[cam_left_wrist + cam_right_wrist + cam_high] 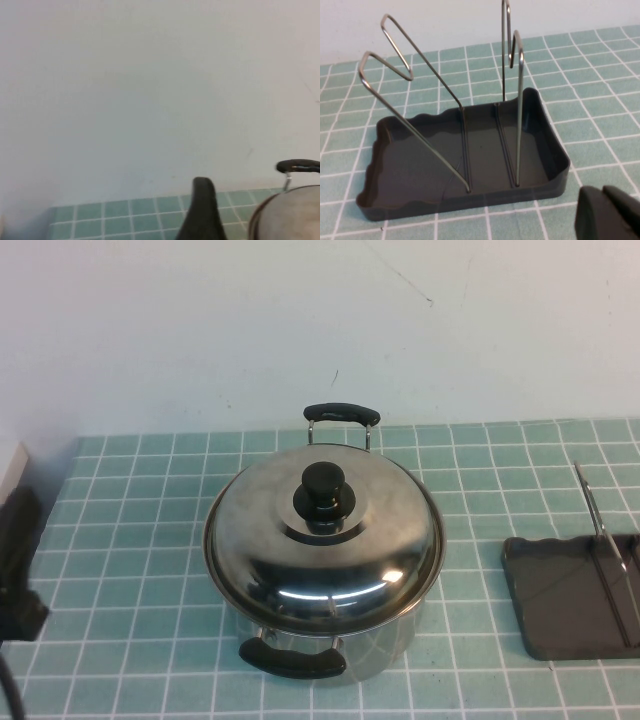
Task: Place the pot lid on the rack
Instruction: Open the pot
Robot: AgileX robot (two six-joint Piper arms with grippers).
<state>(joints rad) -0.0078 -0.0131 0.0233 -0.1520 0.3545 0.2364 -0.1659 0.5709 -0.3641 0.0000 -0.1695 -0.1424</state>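
A: Report the left side of the work surface.

B: The left gripper point(202, 212) sits at the far left edge of the teal tiled table point(130, 570), well apart from the pot point(330, 640). In the high view only a dark part of the left arm shows there. In the left wrist view one black finger rises from the lower edge in front of the white wall point(150, 90). Whether this pincer is open or closed cannot be told.

A: Centre position?

B: The steel pot stands upright at mid-table, one black handle point(293, 660) facing the robot and the other point(342, 413) facing the wall. The pot lid point(325, 540) rests flat on the pot's rim, covering it fully. Its black knob point(322, 495) sits at the centre of the dome. Nothing touches the lid.

A: Right side?

B: The rack point(565, 595) lies flat on the table to the right of the pot, apart from it and partly cut off by the frame edge. The right wrist view shows it in full: a dark grey tray point(420, 170) with thin wire loops point(517, 100) standing up from its floor, holding nothing.

A: Right gripper status?

B: The right gripper point(607, 215) is out of the high view. Its wrist view shows a dark finger part at the lower corner, near the rack's front corner and not touching it. The gripper is closed on nothing.
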